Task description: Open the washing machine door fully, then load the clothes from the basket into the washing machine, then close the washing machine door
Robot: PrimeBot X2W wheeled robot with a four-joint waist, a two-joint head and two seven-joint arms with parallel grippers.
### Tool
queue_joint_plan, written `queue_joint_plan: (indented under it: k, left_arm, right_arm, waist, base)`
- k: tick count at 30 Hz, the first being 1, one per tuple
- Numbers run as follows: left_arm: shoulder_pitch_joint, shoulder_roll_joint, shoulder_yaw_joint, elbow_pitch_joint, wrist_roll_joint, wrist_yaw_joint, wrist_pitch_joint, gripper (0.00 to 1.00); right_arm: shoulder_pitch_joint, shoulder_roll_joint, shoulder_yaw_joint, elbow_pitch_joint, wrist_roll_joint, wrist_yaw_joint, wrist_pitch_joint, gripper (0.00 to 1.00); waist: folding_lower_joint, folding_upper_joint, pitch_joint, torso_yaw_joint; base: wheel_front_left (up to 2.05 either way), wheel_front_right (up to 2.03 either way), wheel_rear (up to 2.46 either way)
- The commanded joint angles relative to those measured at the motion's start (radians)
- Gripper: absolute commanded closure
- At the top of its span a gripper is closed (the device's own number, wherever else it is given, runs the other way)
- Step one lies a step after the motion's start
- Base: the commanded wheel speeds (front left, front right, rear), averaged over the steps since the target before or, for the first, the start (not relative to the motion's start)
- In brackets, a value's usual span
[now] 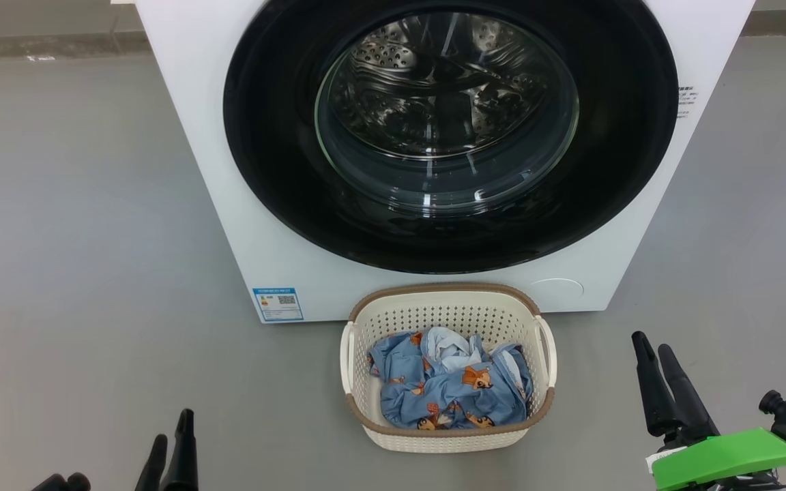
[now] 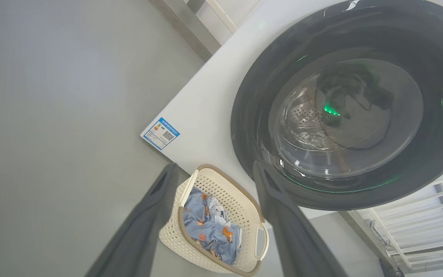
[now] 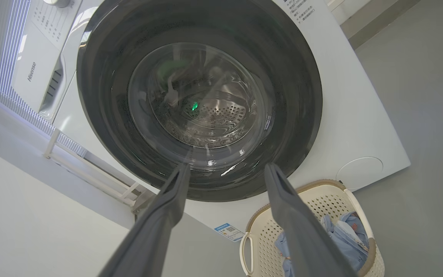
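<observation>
head view shows clothes [image 1: 447,392] in the basket [image 1: 444,292], door [image 1: 449,129] shut.

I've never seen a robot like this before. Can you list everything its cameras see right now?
washing machine: one, white, standing on the floor straight ahead
washing machine door: one, glossy black with a clear glass window, shut on the machine's front
label: one, blue, lower left of the machine's front
round cap: one, white, lower right of the machine's front
basket: one, cream with a brown rim, on the floor before the machine
clothes: one heap, light blue with orange animals plus some white, inside the basket
floor: one, grey, all around
left hand: one, dark fingers, open and empty, low left
right hand: one, dark fingers, open and empty, low right, with a green part behind it
</observation>
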Motion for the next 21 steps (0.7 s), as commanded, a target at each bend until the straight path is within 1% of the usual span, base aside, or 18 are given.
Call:
queue_joint_plan:
  k: [1,2,21]
  left_arm:
    - [-0.012,0.019,0.018,-0.032,0.048,-0.006,-0.015,0.0]
    - [-0.012,0.019,0.018,-0.032,0.048,-0.006,-0.015,0.0]
    - [0.019,0.024,0.028,-0.053,0.384,-0.004,-0.071,0.0]
  right_arm:
    - [-0.013,-0.018,0.022,-0.039,-0.042,-0.001,-0.015,0.0]
    - [-0.013,-0.018,0.022,-0.039,-0.042,-0.001,-0.015,0.0]
    - [0.006,-0.047,0.026,-0.038,-0.282,-0.001,-0.07,0.0]
  waist:
    - [0.0,0.0,0.0,-0.001]
    - [0.0,0.0,0.0,-0.001]
    - [0.0,0.0,0.003,-0.003]
  base:
    - [0.0,0.0,0.0]
    - [0.0,0.0,0.0]
    - [0.0,0.0,0.0]
